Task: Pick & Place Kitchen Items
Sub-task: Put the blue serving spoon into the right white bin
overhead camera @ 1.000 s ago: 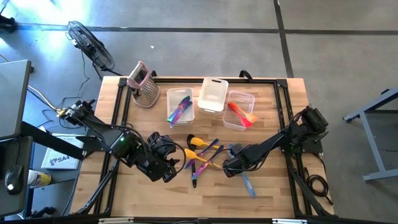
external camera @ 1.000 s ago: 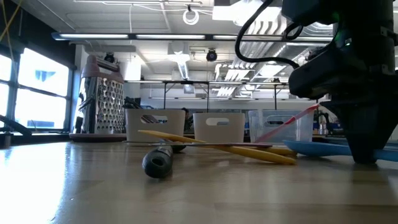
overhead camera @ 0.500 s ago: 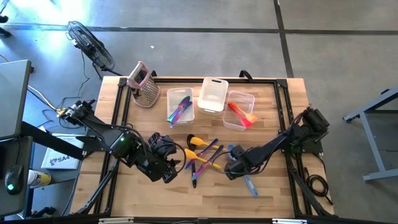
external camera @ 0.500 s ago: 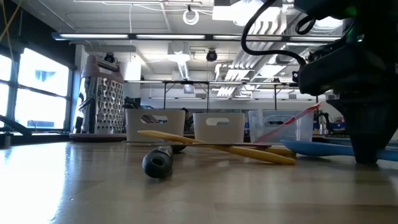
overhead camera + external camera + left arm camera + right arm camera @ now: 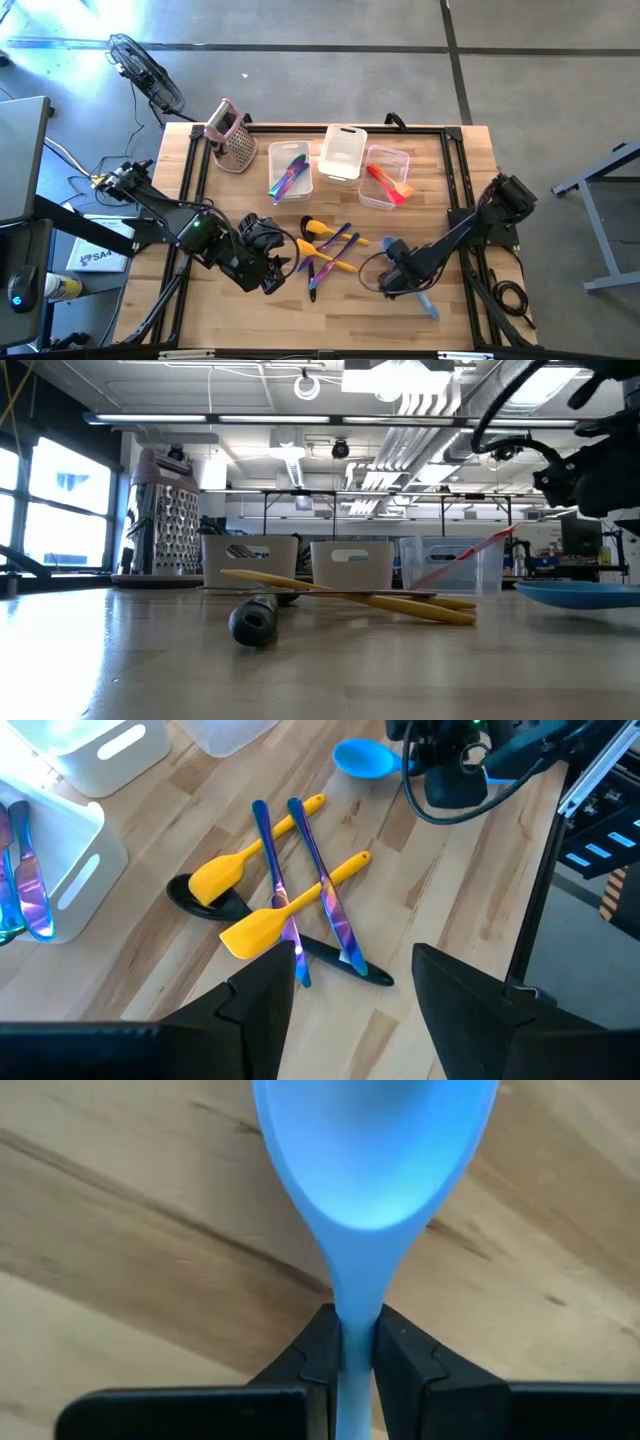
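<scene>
While the right gripper (image 5: 342, 1342) pinches the neck of a smooth blue spoon (image 5: 372, 1150) just over the wooden table (image 5: 440, 170), a loose pile lies at the table's middle: two yellow spatulas (image 5: 262, 925), two iridescent purple-blue utensils (image 5: 322, 885) and one black spoon (image 5: 205, 902). Three rectangular plastic tubs line the far edge: one (image 5: 289, 169) holds iridescent utensils, the middle white tub (image 5: 343, 154) shows nothing inside, one (image 5: 385, 176) holds a red-orange spatula. One metal grater (image 5: 232, 136) stands beside them. Left gripper (image 5: 345, 990) hangs spread and empty beside the pile.

The wooden table (image 5: 230, 300) bears a grater (image 5: 231, 136), three tubs (image 5: 343, 152) and crossed utensils (image 5: 327, 251).
</scene>
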Robot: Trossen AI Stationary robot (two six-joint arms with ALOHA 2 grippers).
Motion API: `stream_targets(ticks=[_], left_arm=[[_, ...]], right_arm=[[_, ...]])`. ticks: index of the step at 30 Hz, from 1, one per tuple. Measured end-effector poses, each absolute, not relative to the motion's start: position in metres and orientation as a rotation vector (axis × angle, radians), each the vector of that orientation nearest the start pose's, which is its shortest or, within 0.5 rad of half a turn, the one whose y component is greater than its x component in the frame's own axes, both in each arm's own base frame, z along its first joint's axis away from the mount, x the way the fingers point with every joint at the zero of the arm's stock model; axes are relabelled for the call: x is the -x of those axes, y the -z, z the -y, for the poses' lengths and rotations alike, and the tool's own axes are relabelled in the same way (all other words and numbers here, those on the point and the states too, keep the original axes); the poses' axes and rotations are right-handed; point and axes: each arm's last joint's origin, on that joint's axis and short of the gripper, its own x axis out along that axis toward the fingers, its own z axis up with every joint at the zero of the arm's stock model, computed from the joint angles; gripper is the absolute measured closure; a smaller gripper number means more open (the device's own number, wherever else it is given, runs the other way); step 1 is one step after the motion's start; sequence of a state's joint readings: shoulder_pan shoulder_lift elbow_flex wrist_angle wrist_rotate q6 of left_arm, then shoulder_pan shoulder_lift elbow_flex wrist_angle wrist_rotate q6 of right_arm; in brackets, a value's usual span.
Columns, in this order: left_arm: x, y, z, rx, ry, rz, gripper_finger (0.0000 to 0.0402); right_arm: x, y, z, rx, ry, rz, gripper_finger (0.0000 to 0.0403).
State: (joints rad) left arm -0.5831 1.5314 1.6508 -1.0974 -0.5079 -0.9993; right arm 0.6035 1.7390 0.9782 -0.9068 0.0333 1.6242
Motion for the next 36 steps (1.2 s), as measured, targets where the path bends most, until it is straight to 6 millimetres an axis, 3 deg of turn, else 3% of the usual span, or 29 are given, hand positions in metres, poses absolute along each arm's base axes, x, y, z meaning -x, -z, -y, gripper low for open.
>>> stream_targets(ticks=[5,8,21,28,32,36], left_arm=[[-0.256,-0.379,0.152,0.432,-0.338,-0.765,0.0204],[-0.256,-0.379,0.152,0.411,-0.329,-0.768,0.0204],[-0.262,-0.384,0.155,0.328,-0.276,-0.693,0.0204],[-0.281,-0.404,0.161,0.354,-0.09,-0.509,0.0204],[-0.291,-0.416,0.157,0.353,-0.043,-0.391,0.0204],[-0.301,-0.428,0.15,0.331,0.032,-0.283,0.0204]], right_arm=[[-0.223,-0.148,-0.167,-0.696,0.83,-1.425,0.037],[-0.226,-0.165,-0.174,-0.688,0.79,-1.333,0.037],[-0.219,-0.302,-0.172,-0.696,0.468,-0.645,0.037],[-0.226,-0.369,-0.17,-0.489,0.231,-0.285,0.037],[-0.224,-0.409,-0.168,-0.367,0.144,-0.149,0.037],[-0.221,-0.435,-0.165,-0.253,0.118,-0.088,0.037]])
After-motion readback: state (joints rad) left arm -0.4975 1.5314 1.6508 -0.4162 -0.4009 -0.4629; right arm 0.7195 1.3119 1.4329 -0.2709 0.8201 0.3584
